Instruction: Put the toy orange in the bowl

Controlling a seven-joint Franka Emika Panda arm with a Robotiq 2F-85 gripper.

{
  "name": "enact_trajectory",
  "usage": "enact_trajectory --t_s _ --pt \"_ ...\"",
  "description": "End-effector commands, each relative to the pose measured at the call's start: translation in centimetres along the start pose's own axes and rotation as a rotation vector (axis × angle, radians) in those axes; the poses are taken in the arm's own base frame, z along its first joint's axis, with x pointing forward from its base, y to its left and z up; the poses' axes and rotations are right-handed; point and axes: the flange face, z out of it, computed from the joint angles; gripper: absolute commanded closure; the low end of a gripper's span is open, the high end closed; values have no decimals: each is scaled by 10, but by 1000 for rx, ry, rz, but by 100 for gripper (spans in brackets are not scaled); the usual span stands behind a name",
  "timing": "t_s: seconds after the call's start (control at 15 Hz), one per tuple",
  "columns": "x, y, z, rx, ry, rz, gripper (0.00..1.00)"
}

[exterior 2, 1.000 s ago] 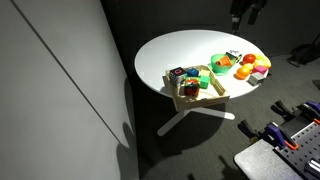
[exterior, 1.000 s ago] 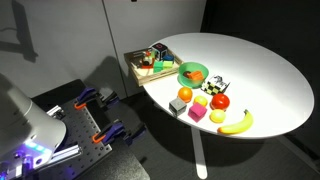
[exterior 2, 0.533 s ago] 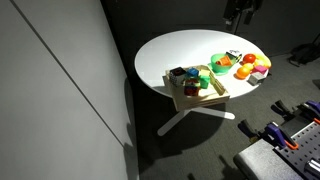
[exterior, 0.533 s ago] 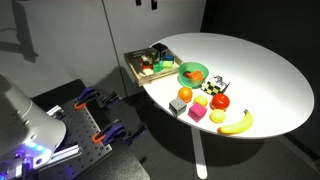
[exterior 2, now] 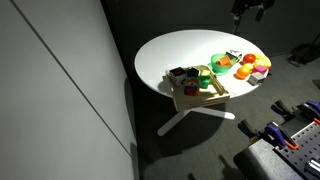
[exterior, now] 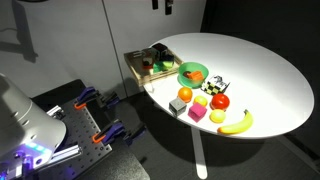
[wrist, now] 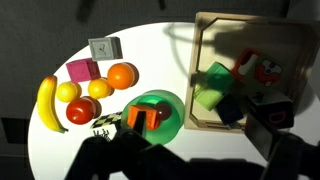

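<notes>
The toy orange [wrist: 121,75] lies on the white table beside other toy fruits; it also shows in both exterior views [exterior: 185,94] [exterior 2: 243,72]. The green bowl [wrist: 172,128] stands next to it, between the fruits and the wooden tray, and shows in both exterior views [exterior: 184,77] [exterior 2: 215,65]. An orange block and a small dark piece lie in the bowl. My gripper [exterior: 160,5] [exterior 2: 250,8] hangs high above the table, only partly in view. In the wrist view only dark blurred shapes show along the bottom, so its jaws cannot be read.
A tan wooden tray [wrist: 205,20] of toys stands beside the bowl at the table edge. Around the orange lie a banana [wrist: 47,103], a yellow fruit [wrist: 67,91], a red fruit [wrist: 80,112], a pink cube [wrist: 80,70] and a grey cube [wrist: 104,48].
My gripper has shifted a little sideways high above the table. The toys, bowl and tray have not moved.
</notes>
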Motion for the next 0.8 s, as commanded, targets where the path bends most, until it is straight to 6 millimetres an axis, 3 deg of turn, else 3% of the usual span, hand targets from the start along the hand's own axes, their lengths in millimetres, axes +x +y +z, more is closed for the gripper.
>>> enact_trajectory --t_s 0.0,0.33,0.73 --pt "20 30 -4 -23 38 80 0" --pt "40 70 7 -60 99 139 0" --pt "53 100 38 -127 138 190 0"
